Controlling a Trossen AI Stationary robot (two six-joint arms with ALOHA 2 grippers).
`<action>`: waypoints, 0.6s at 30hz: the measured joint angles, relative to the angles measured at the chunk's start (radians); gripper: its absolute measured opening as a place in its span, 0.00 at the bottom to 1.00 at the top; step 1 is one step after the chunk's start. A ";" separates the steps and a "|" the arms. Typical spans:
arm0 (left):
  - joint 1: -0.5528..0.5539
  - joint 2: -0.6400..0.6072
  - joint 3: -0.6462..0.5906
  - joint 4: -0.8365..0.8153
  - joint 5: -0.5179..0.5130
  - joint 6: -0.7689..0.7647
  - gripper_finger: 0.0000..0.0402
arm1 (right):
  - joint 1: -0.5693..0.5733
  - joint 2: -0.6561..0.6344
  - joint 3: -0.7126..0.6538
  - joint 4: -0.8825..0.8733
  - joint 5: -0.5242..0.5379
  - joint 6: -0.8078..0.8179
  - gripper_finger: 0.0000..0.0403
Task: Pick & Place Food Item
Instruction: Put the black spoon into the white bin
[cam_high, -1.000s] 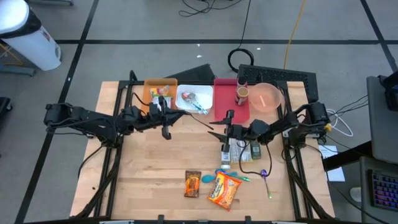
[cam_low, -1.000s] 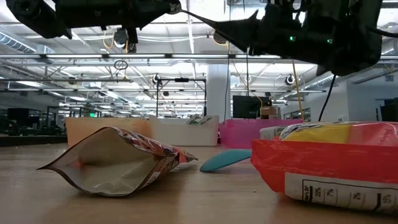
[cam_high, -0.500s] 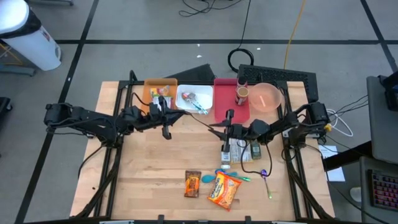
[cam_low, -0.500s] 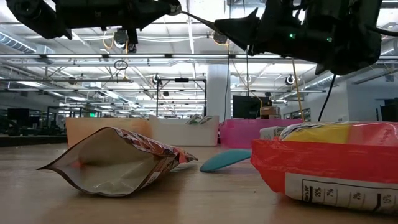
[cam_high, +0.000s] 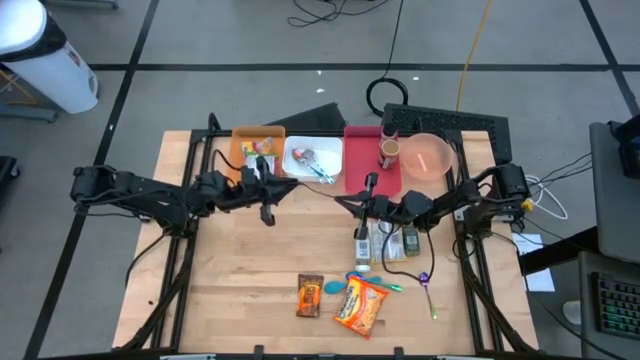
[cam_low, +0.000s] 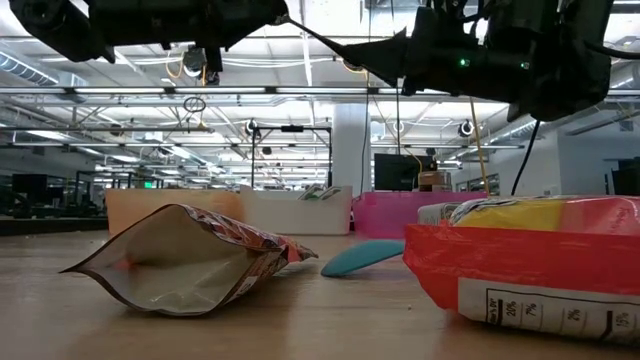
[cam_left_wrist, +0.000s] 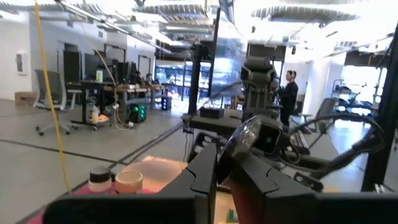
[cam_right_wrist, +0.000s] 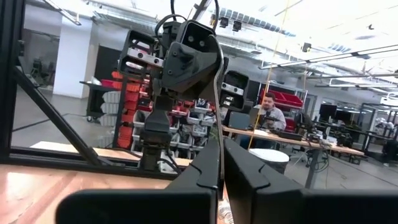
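A brown snack pouch (cam_high: 310, 296) and an orange chip bag (cam_high: 361, 306) lie flat near the table's front edge; in the low view the pouch (cam_low: 190, 258) and the bag (cam_low: 530, 255) fill the foreground. More packets (cam_high: 378, 242) lie under my right arm. My left gripper (cam_high: 298, 184) hovers shut over the table's middle, pointing right. My right gripper (cam_high: 340, 202) faces it from the right, shut on a thin item that spans the gap between them, well above the wood. In the wrist views the left gripper (cam_left_wrist: 217, 163) and the right gripper (cam_right_wrist: 221, 163) show their fingers together.
Along the far edge stand an orange bin (cam_high: 255, 150), a white bin (cam_high: 312, 158), a pink tray (cam_high: 365, 172) with a cup (cam_high: 389, 152) and a pink bowl (cam_high: 430, 156). A teal utensil (cam_high: 335, 287) and a purple spoon (cam_high: 425, 280) lie near the bags. Bare wood shows at the front left.
My right gripper has shut its fingers on the thin item that the left gripper holds out while staying in place above the table. The food items have not moved.
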 joint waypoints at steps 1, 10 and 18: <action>0.000 0.001 0.000 -0.007 0.001 -0.001 0.11 | 0.000 0.000 0.000 -0.002 0.000 -0.004 0.00; 0.001 0.001 0.000 -0.018 0.073 0.030 0.23 | 0.001 0.000 0.000 -0.024 0.007 -0.047 0.00; 0.002 0.001 0.000 -0.011 0.087 0.060 0.43 | 0.003 -0.051 0.013 -0.112 0.051 -0.100 0.00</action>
